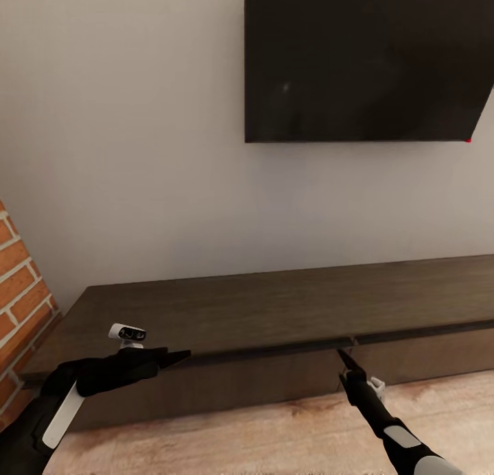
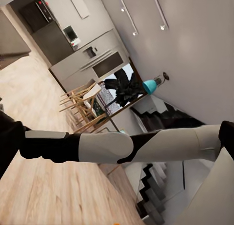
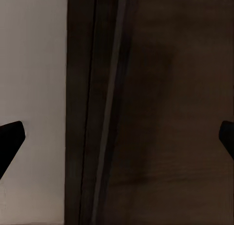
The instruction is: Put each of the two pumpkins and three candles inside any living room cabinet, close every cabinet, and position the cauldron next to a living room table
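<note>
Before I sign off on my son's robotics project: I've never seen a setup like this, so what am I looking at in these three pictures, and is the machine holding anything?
This is a simulated wheeled robot with two arms, steered by a person. The big picture comes from a camera on its head, looking down over both arms. It faces a long, low dark-brown cabinet against a pale wall, with a dark screen mounted above and a brick wall at the side. The cabinet's drawers look closed.

The other two pictures come from cameras near each hand. The right gripper reaches to the cabinet's front edge near the seam between the drawers; its own camera shows its two dark fingertips spread wide against the dark wood, holding nothing. The left gripper points sideways along the front; whether it is open is unclear. Its camera looks across the room at the right arm, with a kitchen beyond.
</note>
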